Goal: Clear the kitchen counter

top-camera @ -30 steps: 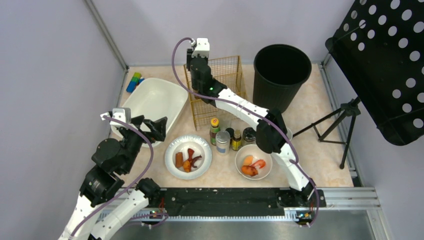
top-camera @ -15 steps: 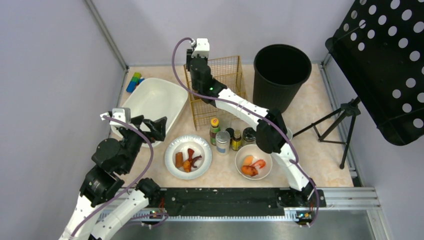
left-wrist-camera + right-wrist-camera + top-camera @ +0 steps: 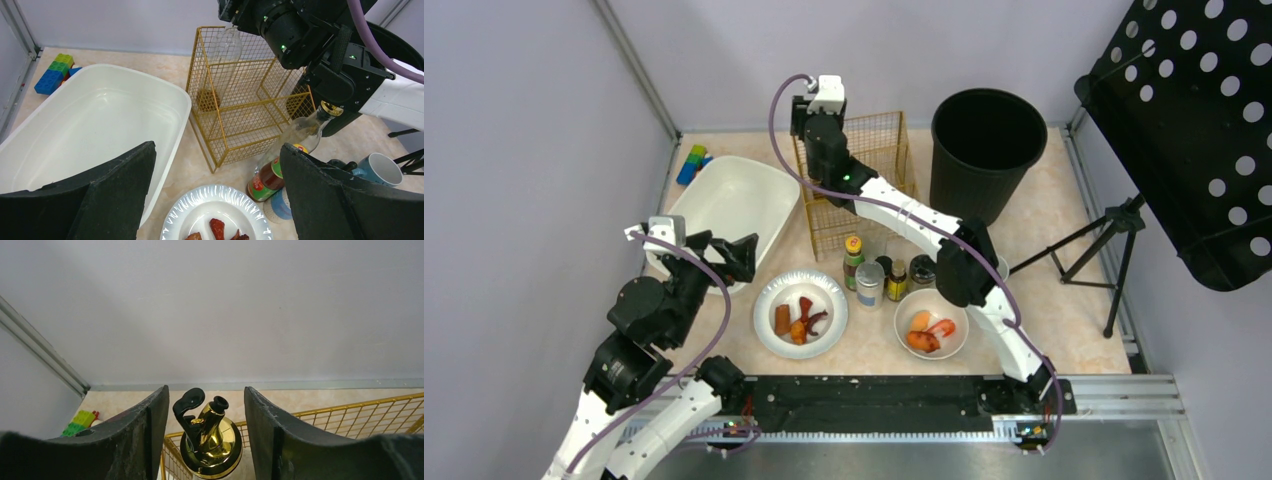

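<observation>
Bottle [image 3: 225,55] at upper centre may topple in the wire rack [image 3: 227,107] if you withdraw crooked. I cannot tell whether your right gripper [image 3: 204,405] clamps it; your left gripper [image 3: 216,150] gapes empty.

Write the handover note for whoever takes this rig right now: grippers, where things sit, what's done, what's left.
Left gripper: open, empty, above the near rim of the white tub.
Right gripper: fingers flank the gold-spouted bottle, which stands in the gold wire rack; cannot tell whether it grips.
Done: that bottle is in the rack.
Left on the kitchen counter: plate and bowl of food, cluster of bottles, mug, toy blocks. Black bin stands beside the rack.
</observation>
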